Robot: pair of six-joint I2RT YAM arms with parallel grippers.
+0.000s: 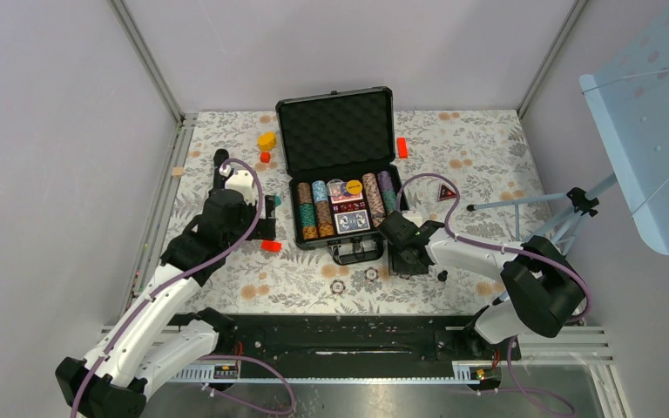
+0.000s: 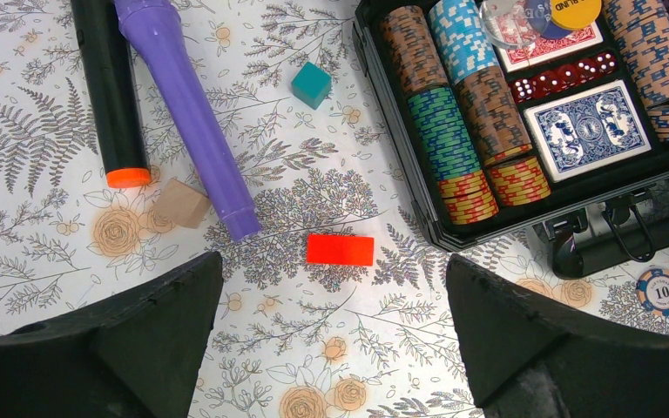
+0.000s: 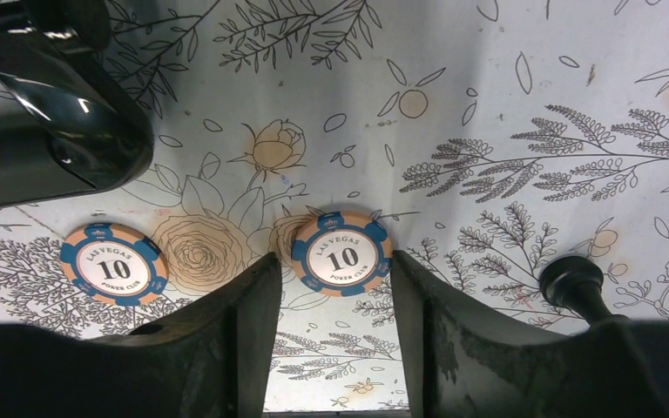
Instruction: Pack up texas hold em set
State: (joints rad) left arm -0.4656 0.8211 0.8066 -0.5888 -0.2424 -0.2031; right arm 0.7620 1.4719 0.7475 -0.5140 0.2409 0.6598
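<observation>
Found one loose poker chip (image 3: 341, 252) lying flat, framed between the spread fingers of the right gripper (image 3: 335, 300), right at the tips, which are closing on its edges. Saw a second chip (image 3: 113, 264) further off to the left in that wrist view. Noted the case (image 1: 335, 131) open beyond, with chip rows (image 2: 453, 104) and card deck (image 2: 588, 126) seated. Judged the step as gathering strays. Needed next: pinching the thin chip by its edges, lifting it towards a row. Noted the left gripper (image 2: 331, 287) wide apart, empty, above a red block (image 2: 340, 249).
</observation>
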